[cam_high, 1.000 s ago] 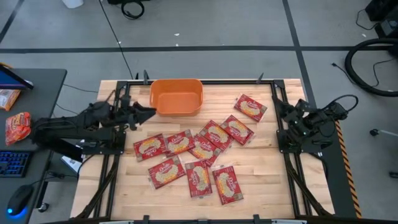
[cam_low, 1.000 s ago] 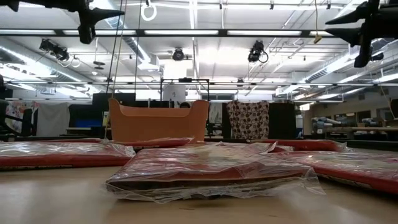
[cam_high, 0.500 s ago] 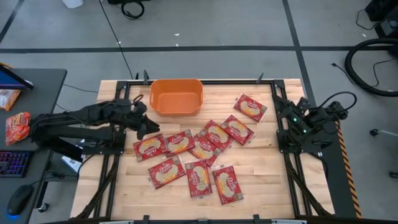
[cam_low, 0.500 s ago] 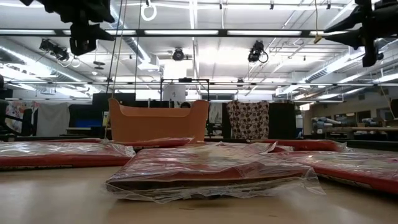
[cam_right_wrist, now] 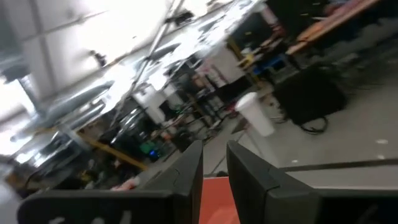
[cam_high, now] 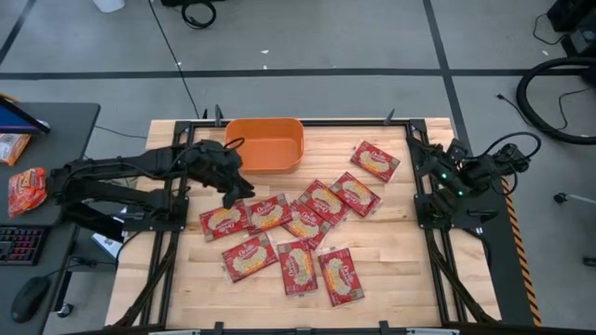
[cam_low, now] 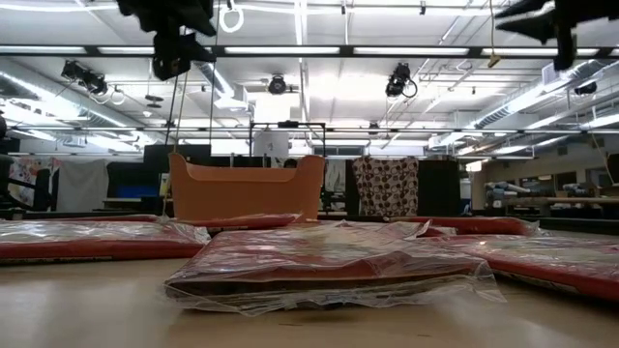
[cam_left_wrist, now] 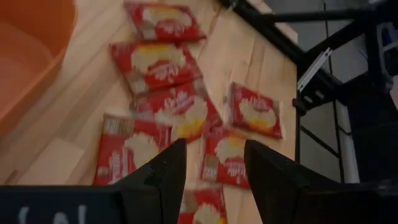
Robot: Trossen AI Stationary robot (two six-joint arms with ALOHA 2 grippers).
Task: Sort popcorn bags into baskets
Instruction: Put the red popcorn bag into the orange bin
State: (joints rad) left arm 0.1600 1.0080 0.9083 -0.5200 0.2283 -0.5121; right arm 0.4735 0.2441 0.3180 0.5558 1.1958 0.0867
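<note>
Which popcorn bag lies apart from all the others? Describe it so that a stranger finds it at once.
Start at the orange basket at the far edge of the wooden table. Look along that edge toward the right arm's side: one red popcorn bag lies there alone. Unlike the clustered bags, it touches no other.

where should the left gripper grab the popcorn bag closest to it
Probably straight down from above. That bag lies flat on the table, at the left end of the cluster, and the left gripper hangs open above it. Its left short edge is free; the right edge looks tucked against the neighbouring bag, so pinch the left side.
</note>
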